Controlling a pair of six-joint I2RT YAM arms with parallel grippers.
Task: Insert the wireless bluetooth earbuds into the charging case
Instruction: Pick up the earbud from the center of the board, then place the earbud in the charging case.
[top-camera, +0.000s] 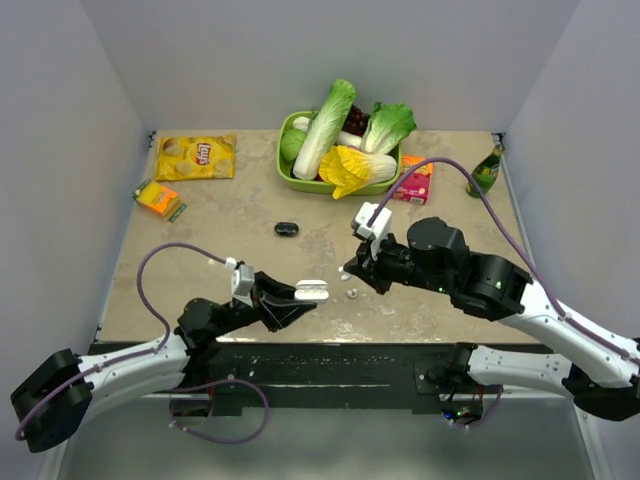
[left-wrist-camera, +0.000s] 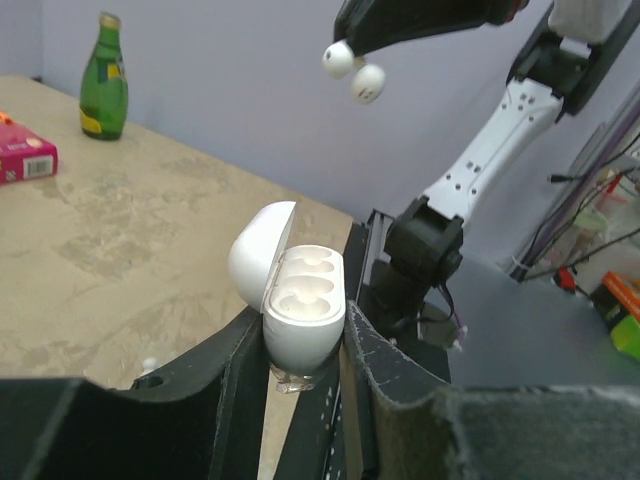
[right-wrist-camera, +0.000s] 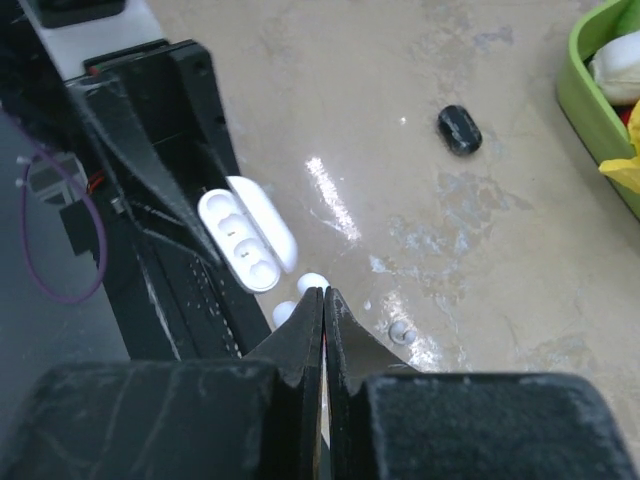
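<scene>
White charging case's (left-wrist-camera: 300, 300) base in plain view at left pincer's tips.

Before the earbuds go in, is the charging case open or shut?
Open: the charging case has its lid hinged back, and both of its wells show empty.

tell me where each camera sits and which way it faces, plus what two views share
top external: above and behind, looking down on the table; left arm and right arm show, bases at the bottom.
left wrist: on the left arm, looking across the open charging case in the left gripper, up at the right gripper pinching the earbuds.
right wrist: on the right arm, looking down past its own shut jaws.
shared: both wrist views show the charging case and earbuds.
</scene>
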